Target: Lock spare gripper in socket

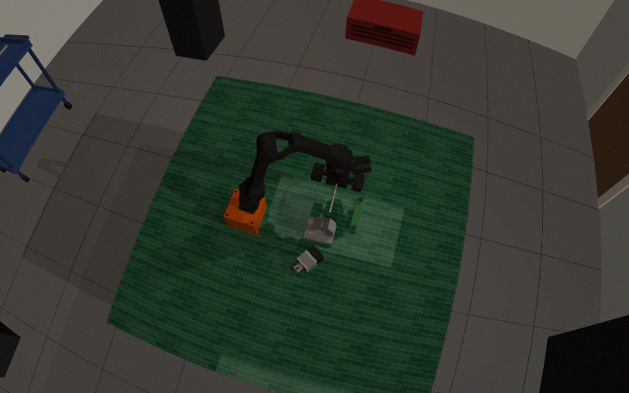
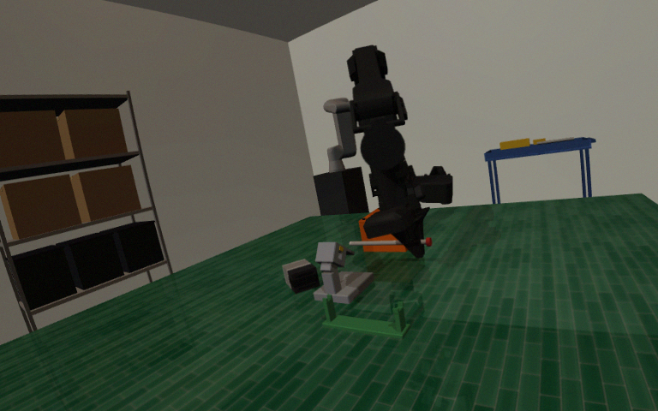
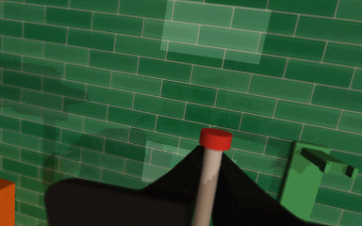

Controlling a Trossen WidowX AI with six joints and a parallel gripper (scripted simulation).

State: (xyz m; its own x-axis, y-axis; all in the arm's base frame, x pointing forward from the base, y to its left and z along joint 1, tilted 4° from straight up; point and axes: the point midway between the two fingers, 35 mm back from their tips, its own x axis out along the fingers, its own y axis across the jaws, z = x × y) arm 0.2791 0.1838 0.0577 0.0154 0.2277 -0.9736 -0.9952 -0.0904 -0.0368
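My gripper [image 1: 337, 182] [image 2: 413, 241] [image 3: 206, 153] is shut on the lock pin [image 1: 332, 198] [image 2: 371, 242] [image 3: 205, 193], near its red-capped end. The pale pin is held about level in the air, its plain tip outside the socket and a short way from it. The grey mount [image 1: 319, 233] [image 2: 330, 278] stands on the mat with its socket head [image 2: 327, 253] raised; the socket's inside cannot be made out. The spare gripper [image 1: 306, 260] [image 2: 301, 275], pale with a dark end, lies on the mat beside the mount, on the side away from my gripper.
A green rack [image 1: 355, 218] [image 2: 363, 324] [image 3: 300, 193] with two uprights stands on the green mat [image 1: 394, 324] beside the mount. The orange arm base [image 1: 245, 216] [image 3: 6, 200] is on the mount's other side. A red chest [image 1: 385, 20] and a blue cart [image 1: 29, 110] stand off the mat.
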